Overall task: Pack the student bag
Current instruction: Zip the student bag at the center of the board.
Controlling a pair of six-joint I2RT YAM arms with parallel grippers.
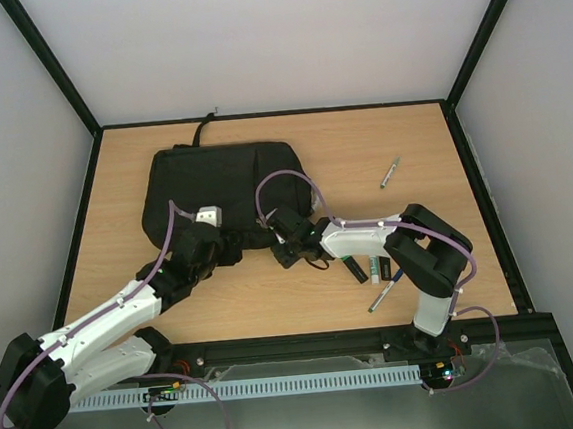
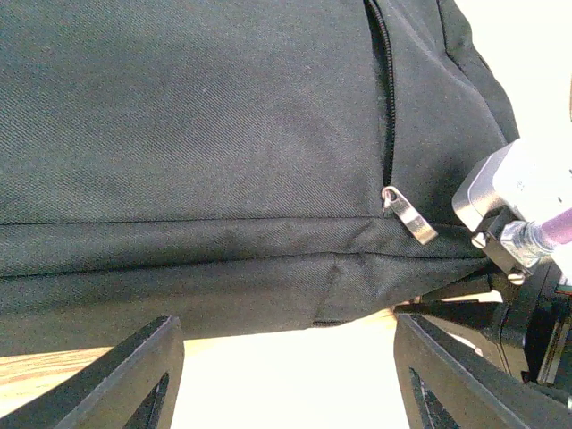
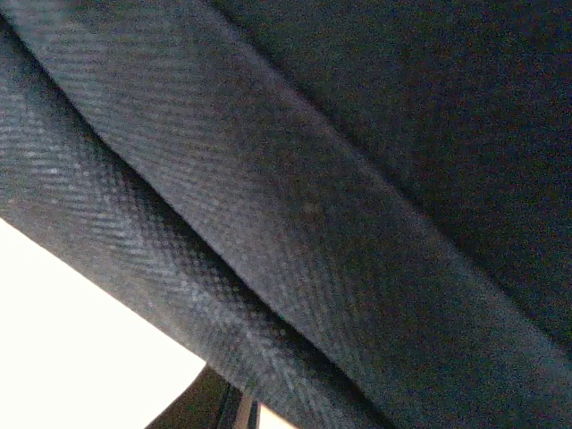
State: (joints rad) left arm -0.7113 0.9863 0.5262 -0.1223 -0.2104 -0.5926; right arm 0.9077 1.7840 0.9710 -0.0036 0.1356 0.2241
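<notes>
The student bag point(image 1: 222, 185) is a large black fabric bag lying flat at the back left of the table. In the left wrist view the student bag point(image 2: 197, 134) fills the upper part, and a silver zipper pull point(image 2: 409, 214) hangs at the end of a closed zipper. My left gripper point(image 2: 288, 350) is open just short of the bag's near edge, with nothing between its fingers. My right gripper point(image 1: 287, 239) is pressed against the bag's near right edge. In the right wrist view the bag's fabric point(image 3: 340, 206) covers most of the picture and hides most of the jaws.
A pen point(image 1: 390, 172) lies at the back right of the table. Under the right arm lie a second pen point(image 1: 386, 293), a black marker point(image 1: 356, 268) and a white stick with a green band point(image 1: 376, 270). The right wrist's camera housing point(image 2: 509, 192) is close beside my left gripper.
</notes>
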